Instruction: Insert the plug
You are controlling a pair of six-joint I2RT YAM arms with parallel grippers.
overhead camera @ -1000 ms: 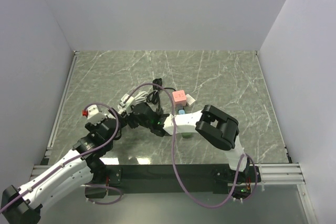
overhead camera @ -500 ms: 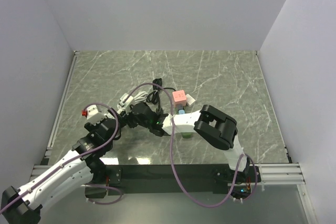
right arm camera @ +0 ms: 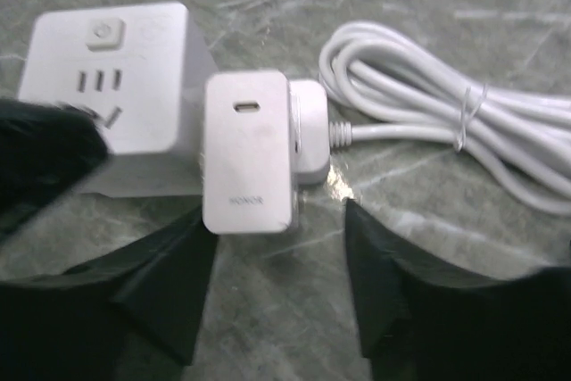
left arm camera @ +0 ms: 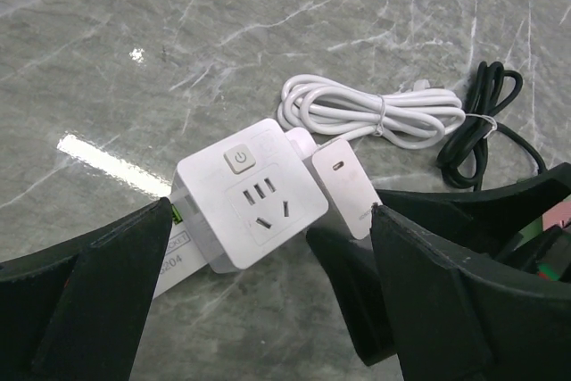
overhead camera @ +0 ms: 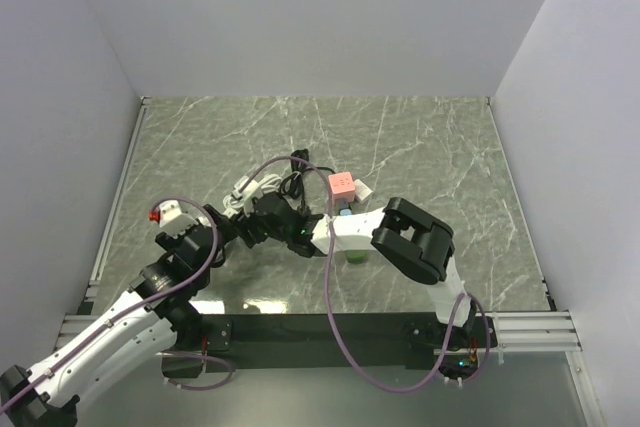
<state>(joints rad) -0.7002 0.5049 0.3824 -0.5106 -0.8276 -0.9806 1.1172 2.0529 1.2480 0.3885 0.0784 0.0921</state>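
Note:
A white socket cube (left arm camera: 250, 207) lies on the marble table, its button and slots facing up. A white charger plug (left arm camera: 343, 186) marked HONOR sits flush against the cube's right side; its prongs are hidden. Both show in the right wrist view, the cube (right arm camera: 111, 86) and the plug (right arm camera: 247, 153). My left gripper (left arm camera: 268, 252) is open, with its fingers on either side of the cube and not touching it. My right gripper (right arm camera: 281, 252) is open just in front of the plug and empty. In the top view the left gripper (overhead camera: 228, 227) and right gripper (overhead camera: 268, 219) meet beside the cube (overhead camera: 243, 192).
A tied white cable coil (left arm camera: 375, 113) and a black cable bundle (left arm camera: 482, 122) lie behind the cube. A pink block (overhead camera: 342, 184), a blue piece (overhead camera: 345, 212) and a green piece (overhead camera: 352, 255) sit by the right arm. White walls enclose the table.
My left arm has drawn back slightly to the left. The right arm, the cube and the plug have barely moved.

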